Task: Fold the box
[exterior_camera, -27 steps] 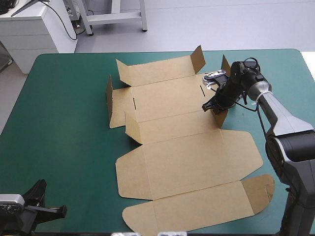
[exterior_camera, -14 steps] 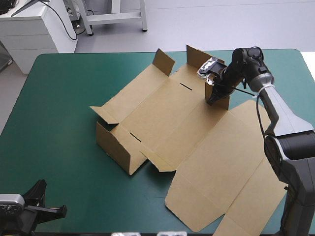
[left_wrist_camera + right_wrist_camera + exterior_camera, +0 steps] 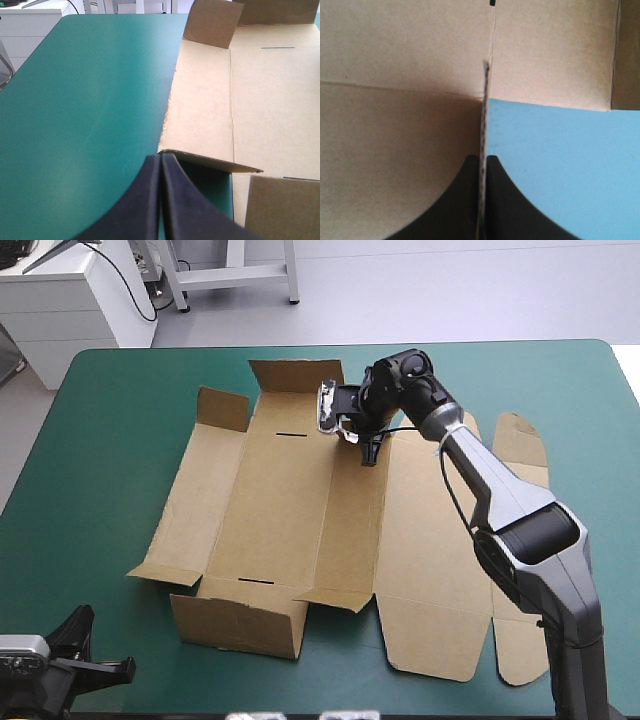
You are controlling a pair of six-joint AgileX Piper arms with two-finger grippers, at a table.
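Rotation is the news: the flat-cut sheet of brown corrugated board, the box (image 3: 285,500), has swung roughly a quarter turn on the teal-green worktop (image 3: 110,450) since the earlier frames. Its wide lid panels, formerly toward 6 o'clock, now lie toward 3 o'clock. The tray base sits mid-worktop, with short end walls part-raised at 12 and 6 o'clock. The right gripper (image 3: 368,448) did the dragging and pinches a flap edge standing upright at the box's 12 o'clock end, black fingers all but closed. The left gripper (image 3: 160,160) sits fully closed and empty near 7 o'clock, just off the box's corner. The long walls probably now suit raising.
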